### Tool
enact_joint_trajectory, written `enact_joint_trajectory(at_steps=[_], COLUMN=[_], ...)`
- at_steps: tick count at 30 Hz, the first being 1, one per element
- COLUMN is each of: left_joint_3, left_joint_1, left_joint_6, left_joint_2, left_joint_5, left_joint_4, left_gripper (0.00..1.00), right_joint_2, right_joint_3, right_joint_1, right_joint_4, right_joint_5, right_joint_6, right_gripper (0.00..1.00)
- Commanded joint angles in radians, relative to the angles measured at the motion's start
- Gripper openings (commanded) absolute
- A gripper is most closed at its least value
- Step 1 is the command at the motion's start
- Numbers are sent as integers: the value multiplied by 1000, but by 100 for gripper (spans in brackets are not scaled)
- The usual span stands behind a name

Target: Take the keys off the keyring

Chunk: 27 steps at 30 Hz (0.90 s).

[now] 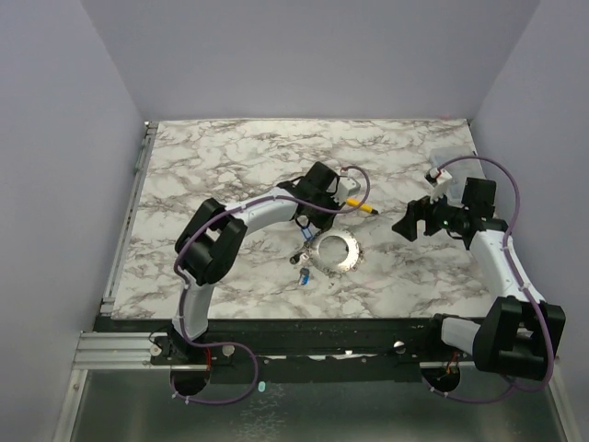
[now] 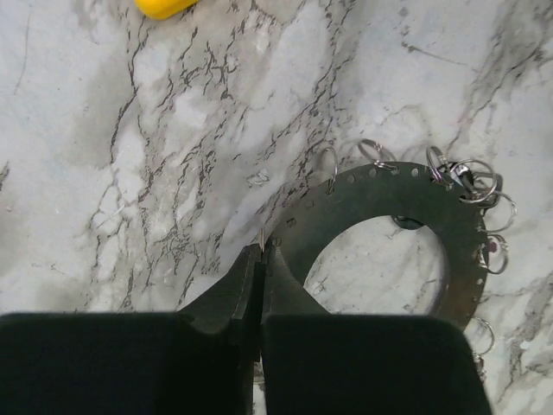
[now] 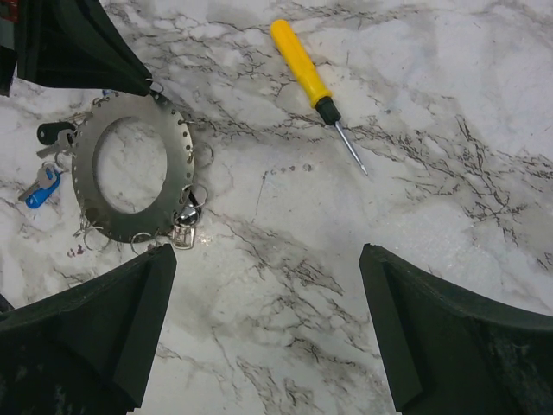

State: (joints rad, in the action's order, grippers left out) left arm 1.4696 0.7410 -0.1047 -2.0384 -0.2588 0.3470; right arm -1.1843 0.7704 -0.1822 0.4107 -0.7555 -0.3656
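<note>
The keyring (image 1: 347, 260) is a flat grey metal loop with small wire rings along its rim, lying on the marble table. It also shows in the left wrist view (image 2: 432, 203) and the right wrist view (image 3: 177, 160). A blue-headed key (image 3: 39, 190) and a dark-headed key (image 3: 56, 132) lie at its left side, by the blue key (image 1: 304, 273) in the top view. My left gripper (image 2: 262, 246) is shut at the ring's rim, a thin silver sliver pinched between its tips. My right gripper (image 3: 266, 255) is wide open and empty, off to the right of the ring (image 1: 405, 226).
A yellow-handled screwdriver (image 3: 302, 65) (image 1: 361, 206) lies on the table behind the keyring, near my left wrist. A small silver padlock-like piece (image 3: 183, 232) hangs at the ring's rim. A clear plastic box (image 1: 451, 161) stands at the back right.
</note>
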Motion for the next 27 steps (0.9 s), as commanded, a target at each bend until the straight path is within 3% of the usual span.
enact_joint_trajectory(at_steps=[1, 6, 19, 23, 27], left_joint_3=[5, 3, 47, 52, 69], left_joint_1=[9, 9, 9, 10, 9], left_joint_6=[15, 23, 6, 19, 50], left_joint_2=[121, 192, 346, 357, 352], left_joint_5=[-64, -125, -238, -240, -240], left_joint_4=[11, 18, 24, 26, 25], left_gripper=[0, 0, 0, 0, 0], right_joint_2=[21, 52, 103, 100, 121], right_joint_3=[46, 57, -27, 2, -12], right_joint_1=[2, 2, 12, 78, 209], right_joint_4=[-16, -64, -392, -325, -312], right_joint_5=[-63, -153, -445, -407, -255], right_joint_6=[43, 116, 331, 299, 301], right_gripper=[100, 100, 100, 100, 100])
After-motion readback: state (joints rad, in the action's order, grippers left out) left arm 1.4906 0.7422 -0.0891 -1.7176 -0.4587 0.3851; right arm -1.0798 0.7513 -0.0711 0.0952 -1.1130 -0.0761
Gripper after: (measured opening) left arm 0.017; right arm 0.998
